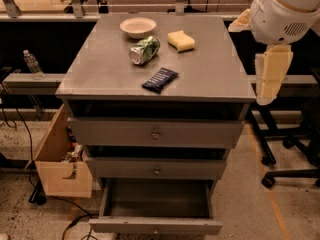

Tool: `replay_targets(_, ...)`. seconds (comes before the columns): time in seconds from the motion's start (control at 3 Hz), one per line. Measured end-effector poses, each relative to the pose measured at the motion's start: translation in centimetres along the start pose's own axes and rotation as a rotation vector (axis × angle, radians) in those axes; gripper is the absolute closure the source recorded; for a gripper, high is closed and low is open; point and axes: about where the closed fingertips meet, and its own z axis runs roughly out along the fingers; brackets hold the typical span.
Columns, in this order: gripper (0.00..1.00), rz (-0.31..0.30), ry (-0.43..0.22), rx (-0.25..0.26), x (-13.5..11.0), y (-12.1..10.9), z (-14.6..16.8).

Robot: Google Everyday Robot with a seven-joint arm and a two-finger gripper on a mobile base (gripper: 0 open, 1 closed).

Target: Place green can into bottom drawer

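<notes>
Jaws beside cabinet, packet near can

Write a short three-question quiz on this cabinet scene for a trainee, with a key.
1. True or false: the bottom drawer stands open.
2. Fill in: the can lies on its ____ on the cabinet top.
3. Where is the gripper?
A. over the can
B. off the cabinet top's right edge
C. inside the bottom drawer
Key: 1 true; 2 side; 3 B.
</notes>
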Motion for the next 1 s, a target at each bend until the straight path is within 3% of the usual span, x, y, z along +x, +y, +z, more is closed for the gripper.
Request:
replay_targets(0.33,0.00,-0.027,-0.007,0.011,-0.4,-1.0,0.3)
replay_targets(0.67,0.00,-0.155,0.015,0.050,-1.2,-6.0,2.0)
replay_targets(1.0,0.00,-0.337,0.034,0.089,-3.5,-12.2,3.7)
